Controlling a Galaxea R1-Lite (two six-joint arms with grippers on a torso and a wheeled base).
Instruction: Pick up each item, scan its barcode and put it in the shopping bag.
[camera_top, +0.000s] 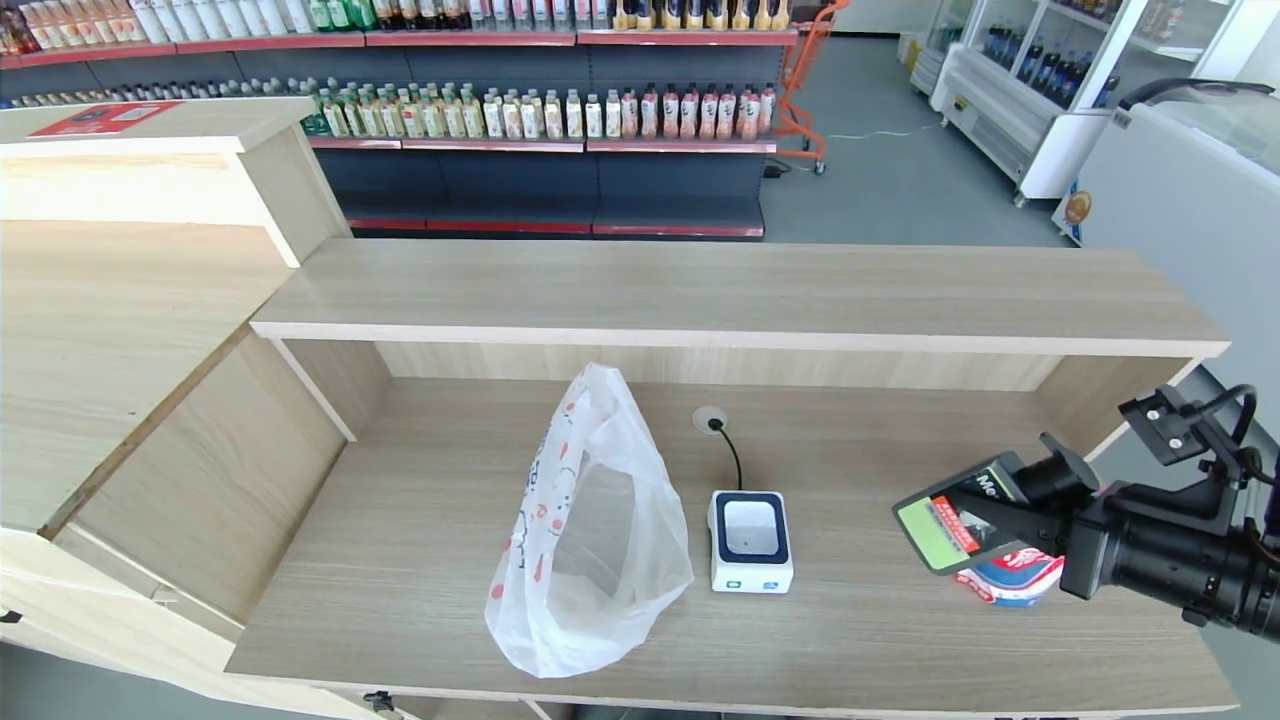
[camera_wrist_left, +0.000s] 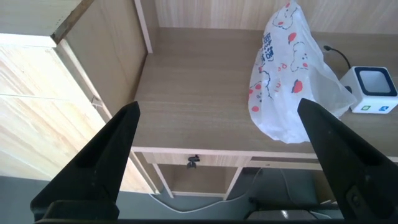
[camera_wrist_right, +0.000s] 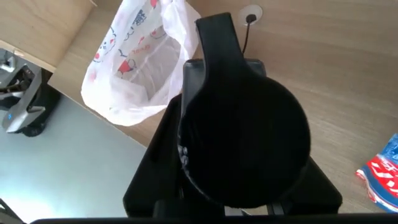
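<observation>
A dark container (camera_top: 950, 525) with a green and red label hangs above the counter's right side, with my right gripper (camera_top: 1000, 505) shut on it. In the right wrist view the container (camera_wrist_right: 245, 140) looks black and round and hides most of the scanner. The white barcode scanner (camera_top: 750, 540) sits mid-counter, left of the held container. The translucent shopping bag (camera_top: 590, 530), printed with red figures, stands left of the scanner, mouth upward. My left gripper (camera_wrist_left: 224, 168) is open and holds nothing, off the counter's front left edge, with the bag (camera_wrist_left: 286, 81) and scanner (camera_wrist_left: 373, 90) beyond it.
A red, blue and white packet (camera_top: 1015, 578) lies on the counter (camera_top: 400, 560) under the right gripper, also seen in the right wrist view as the packet (camera_wrist_right: 382, 177). A raised wooden ledge (camera_top: 740, 295) borders the back. The scanner's cable (camera_top: 730, 450) runs to a port behind it.
</observation>
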